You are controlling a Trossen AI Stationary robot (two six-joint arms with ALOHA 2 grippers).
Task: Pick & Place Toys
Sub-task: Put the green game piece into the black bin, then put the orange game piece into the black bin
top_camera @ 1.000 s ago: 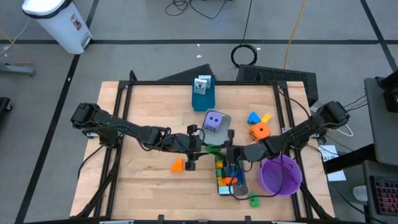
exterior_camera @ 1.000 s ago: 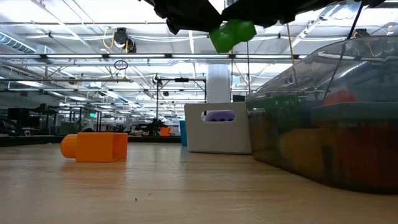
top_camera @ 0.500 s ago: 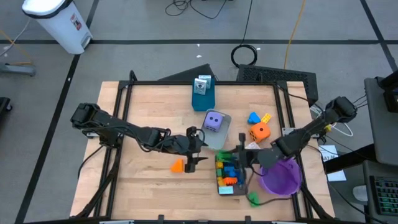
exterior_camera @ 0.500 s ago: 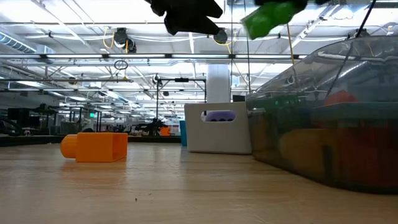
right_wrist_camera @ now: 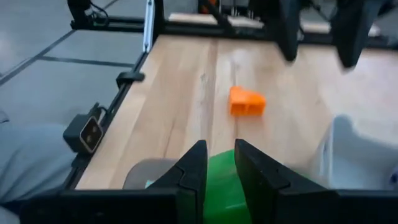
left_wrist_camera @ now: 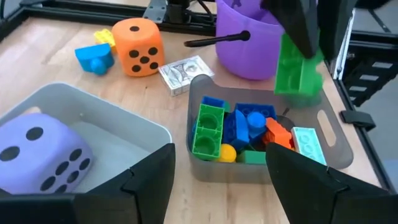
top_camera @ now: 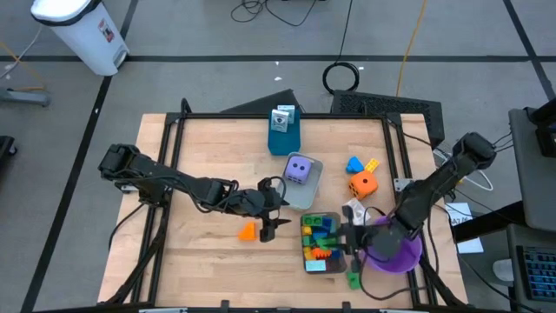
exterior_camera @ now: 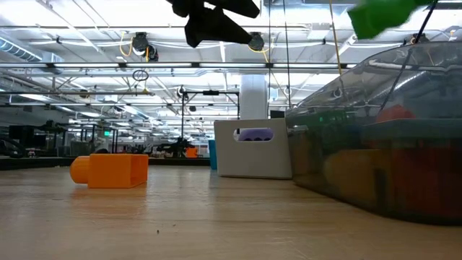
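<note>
Pinching a green brick between my right fingers, I hold it in the air just beside the purple bowl, above the near end of the grey tray that is full of bricks. It is hard, light plastic, I judge: stiff enough for a firm squeeze, but smooth-sided, so flat opposite faces are the place to grip, not the studs. My left fingers stand spread and empty, hovering beside that tray, near the other tray with the purple die. An orange brick lies alone on the desk near my left gripper. Beside the bowl's other flank sit the orange die, a blue brick and a yellow one. Another green piece lies just beside the bowl. A cable trails at the bowl's foot and could snag.
</note>
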